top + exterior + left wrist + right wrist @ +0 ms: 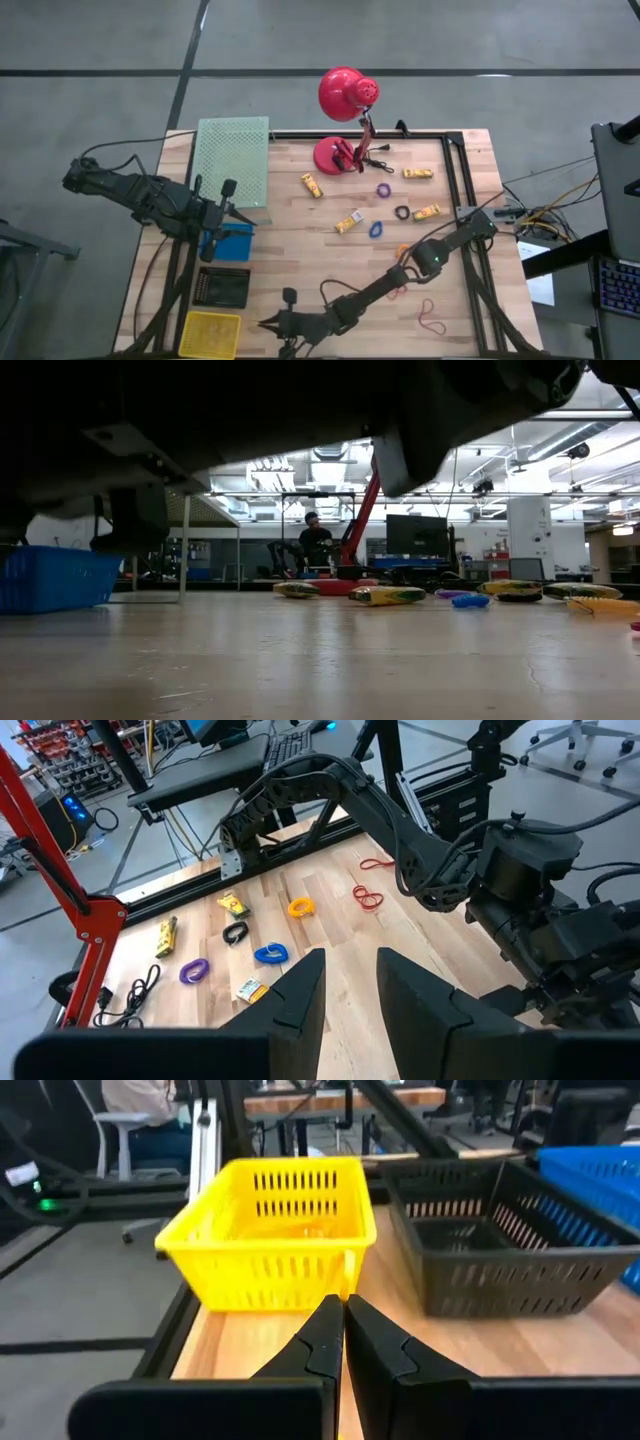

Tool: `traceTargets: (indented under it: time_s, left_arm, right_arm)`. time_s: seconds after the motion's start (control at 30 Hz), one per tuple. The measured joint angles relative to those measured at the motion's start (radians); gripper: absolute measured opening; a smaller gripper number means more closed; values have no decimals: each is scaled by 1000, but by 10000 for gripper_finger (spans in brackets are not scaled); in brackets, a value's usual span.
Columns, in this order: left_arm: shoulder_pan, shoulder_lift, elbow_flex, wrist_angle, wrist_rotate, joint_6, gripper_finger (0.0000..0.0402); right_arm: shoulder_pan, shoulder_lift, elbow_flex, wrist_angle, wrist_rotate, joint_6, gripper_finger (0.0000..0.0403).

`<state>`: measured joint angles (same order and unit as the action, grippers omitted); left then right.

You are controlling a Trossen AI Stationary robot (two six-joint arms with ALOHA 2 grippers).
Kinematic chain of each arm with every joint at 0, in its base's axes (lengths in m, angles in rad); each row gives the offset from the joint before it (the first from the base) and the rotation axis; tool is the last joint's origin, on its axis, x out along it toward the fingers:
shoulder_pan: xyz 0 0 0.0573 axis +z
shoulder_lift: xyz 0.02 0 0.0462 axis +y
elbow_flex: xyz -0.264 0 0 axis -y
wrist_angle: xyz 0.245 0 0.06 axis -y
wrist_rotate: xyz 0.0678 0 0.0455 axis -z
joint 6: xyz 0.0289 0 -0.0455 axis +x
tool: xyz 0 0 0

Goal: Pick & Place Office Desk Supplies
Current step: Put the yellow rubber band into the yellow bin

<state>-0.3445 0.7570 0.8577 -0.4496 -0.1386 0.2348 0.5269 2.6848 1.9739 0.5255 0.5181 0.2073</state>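
The office desk supplies lie loose on the right half of the wooden table: yellow pieces (312,185) (418,173) (348,222), a purple ring (383,189), a black ring (402,212), a blue ring (376,229), an orange ring (300,906) and red rubber bands (432,318) (368,900). My right gripper (342,1325) is shut, stretched low toward the near left corner, just short of the yellow basket (270,1230); I see nothing between its fingers. My left gripper (350,990) hangs open and empty above the blue basket (228,242).
A black basket (224,287) sits between the blue and yellow ones along the left side. A green mesh panel (232,160) lies at the far left. The red desk lamp (345,100) stands at the far edge. A person sits in the room beyond the table.
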Motion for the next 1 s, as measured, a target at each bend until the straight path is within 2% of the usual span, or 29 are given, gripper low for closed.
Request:
traceTargets:
  time_s: [0.23, 0.77, 1.0]
  left_arm:
    - [0, 0, 0, 0, 0, 0, 97]
    - [0, 0, 0, 0, 0, 0, 96]
    - [0, 0, 0, 0, 0, 0, 96]
  right_arm:
    - [-2, 0, 1, 2, 9, -14, 18]
    - [-1, 0, 1, 4, 8, -35, 127]
    - [0, 0, 1, 9, 7, -35, 143]
